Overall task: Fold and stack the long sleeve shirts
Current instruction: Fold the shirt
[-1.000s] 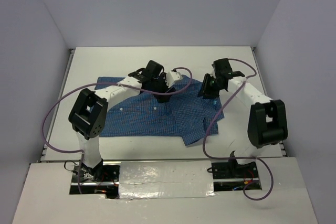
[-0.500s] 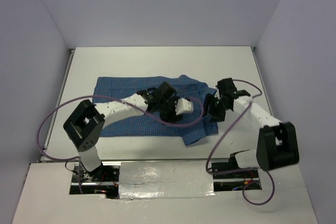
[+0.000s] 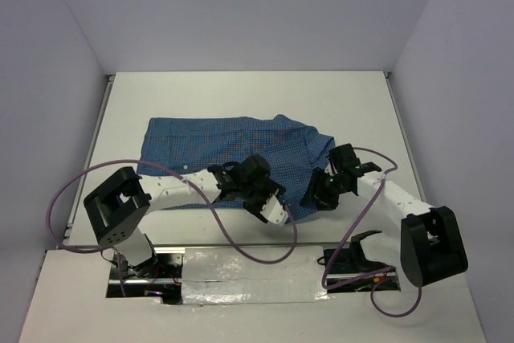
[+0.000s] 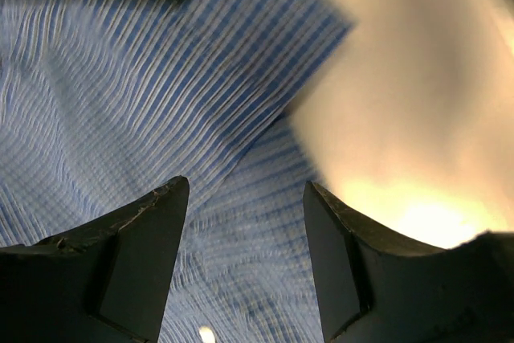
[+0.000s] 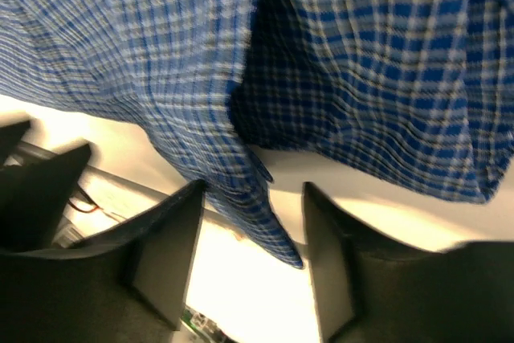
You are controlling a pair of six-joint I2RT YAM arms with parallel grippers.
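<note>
Shirt (image 3: 209, 146) lengthwise left to right, left hand (image 4: 245, 185) and right hand (image 5: 253, 187) both spread

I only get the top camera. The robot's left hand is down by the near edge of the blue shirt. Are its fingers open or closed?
Observer: Open. In the left wrist view the left hand has its fingers apart, and the shirt shows through the gap.
Child: Is it all shirt under there?
Observer: No. A shirt edge runs slantwise there, and bare table shows to the right of it in that view.
Child: What about the right hand?
Observer: The right hand is open too. A folded edge of the shirt dips into the gap between its fingers.
</note>
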